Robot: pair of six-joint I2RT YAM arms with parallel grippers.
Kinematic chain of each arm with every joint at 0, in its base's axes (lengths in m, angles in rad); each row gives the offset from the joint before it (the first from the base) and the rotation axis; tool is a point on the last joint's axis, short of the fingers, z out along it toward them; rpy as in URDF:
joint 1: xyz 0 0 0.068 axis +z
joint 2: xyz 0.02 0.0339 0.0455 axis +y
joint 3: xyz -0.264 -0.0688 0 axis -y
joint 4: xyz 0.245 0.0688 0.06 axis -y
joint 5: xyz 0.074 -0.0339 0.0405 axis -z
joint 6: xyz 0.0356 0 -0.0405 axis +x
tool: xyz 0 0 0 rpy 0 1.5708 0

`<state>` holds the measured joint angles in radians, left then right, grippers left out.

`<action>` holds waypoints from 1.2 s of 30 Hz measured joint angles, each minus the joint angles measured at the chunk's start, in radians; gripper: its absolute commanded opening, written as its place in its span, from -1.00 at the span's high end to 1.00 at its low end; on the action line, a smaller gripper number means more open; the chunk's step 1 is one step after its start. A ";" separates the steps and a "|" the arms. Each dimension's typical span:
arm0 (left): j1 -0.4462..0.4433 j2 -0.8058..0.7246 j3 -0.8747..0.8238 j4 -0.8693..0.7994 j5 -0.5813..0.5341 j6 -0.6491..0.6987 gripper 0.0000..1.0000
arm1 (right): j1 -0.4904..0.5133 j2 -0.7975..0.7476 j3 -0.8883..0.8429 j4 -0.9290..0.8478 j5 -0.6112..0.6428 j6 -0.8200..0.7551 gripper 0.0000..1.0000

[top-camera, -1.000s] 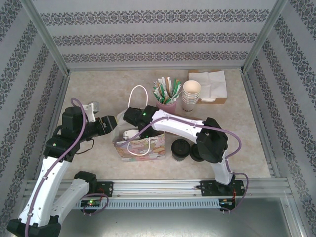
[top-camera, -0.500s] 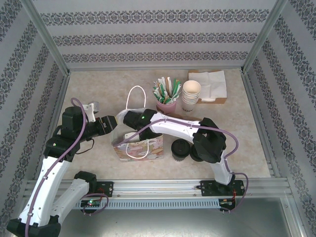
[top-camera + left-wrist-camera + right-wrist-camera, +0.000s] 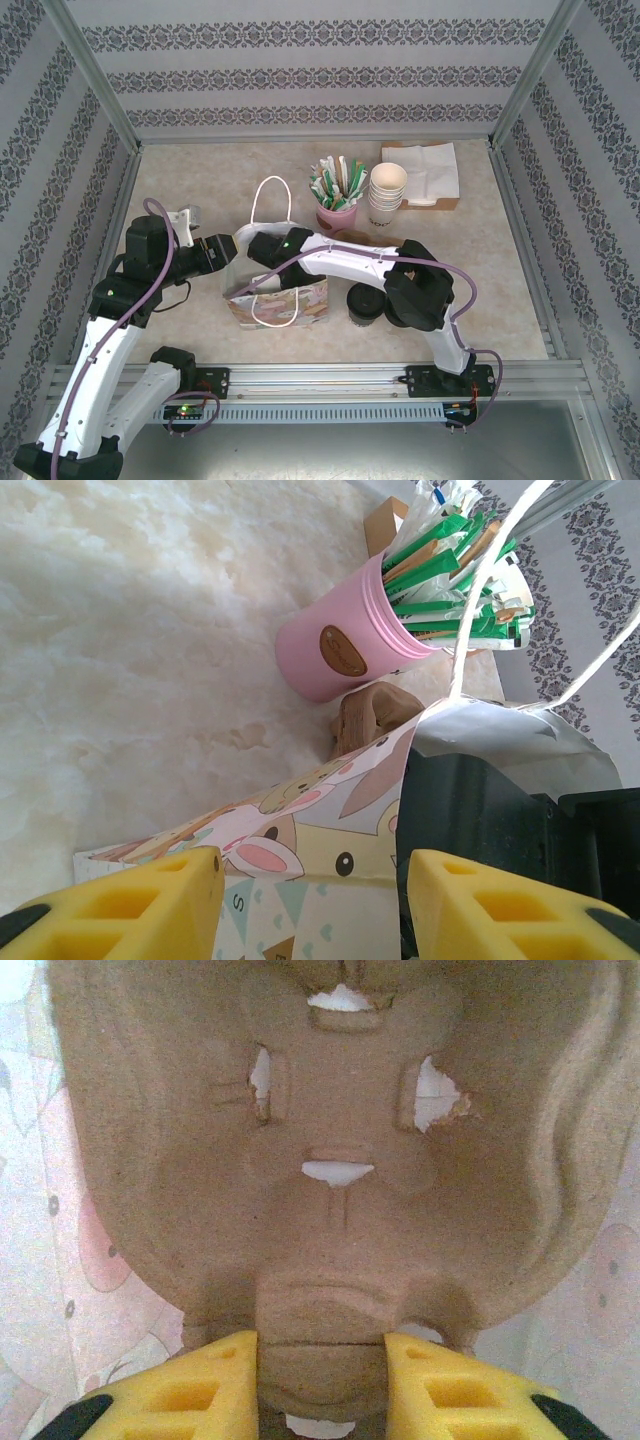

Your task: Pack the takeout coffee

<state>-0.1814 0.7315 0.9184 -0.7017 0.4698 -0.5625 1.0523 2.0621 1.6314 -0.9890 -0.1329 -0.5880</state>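
**Two grippers at the bag, coffee outside it**

One takeout coffee point(image 3: 365, 303), a cream cup under a black lid, stands upright on the counter point(image 3: 200, 180). It sits just to the right of the printed paper bag point(image 3: 290, 297) and has not gone into it. The right arm's elbow hangs close above and beside the cup.

The bag stands with its mouth up and its white cord handles showing. The right arm reaches across into that mouth. In the wrist view the right gripper point(image 3: 320, 1360) is closed on the near edge of a brown moulded-pulp cup carrier point(image 3: 340, 1160), with both yellow fingers pressed against its sides. The bag's pale printed wall shows around the carrier.

The left gripper point(image 3: 225, 252) sits at the bag's left end. Its wrist camera shows the two fingers well apart, with the bag's cartoon-printed wall in the gap between them. Whether they actually pinch the paper I cannot tell.

Behind the bag stands a pink cup point(image 3: 330, 655) full of green-wrapped sticks. To its right are a stack of lidless cream cups point(image 3: 388, 190) and a box of napkins point(image 3: 430, 170).
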 measured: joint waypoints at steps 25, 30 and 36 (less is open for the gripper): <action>0.000 -0.003 0.000 0.000 -0.003 0.000 -0.04 | 0.019 -0.010 -0.005 0.034 0.053 0.066 -0.24; 0.000 -0.010 0.000 0.000 -0.004 -0.002 -0.03 | 0.019 -0.047 -0.007 0.040 0.060 0.080 -0.32; 0.000 -0.012 0.000 -0.001 -0.006 -0.008 -0.03 | 0.019 -0.093 -0.008 0.042 0.068 0.092 -0.41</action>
<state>-0.1814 0.7197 0.9184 -0.7025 0.4641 -0.5701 1.0718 1.9694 1.6230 -0.9466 -0.0654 -0.4957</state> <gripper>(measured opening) 0.516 0.704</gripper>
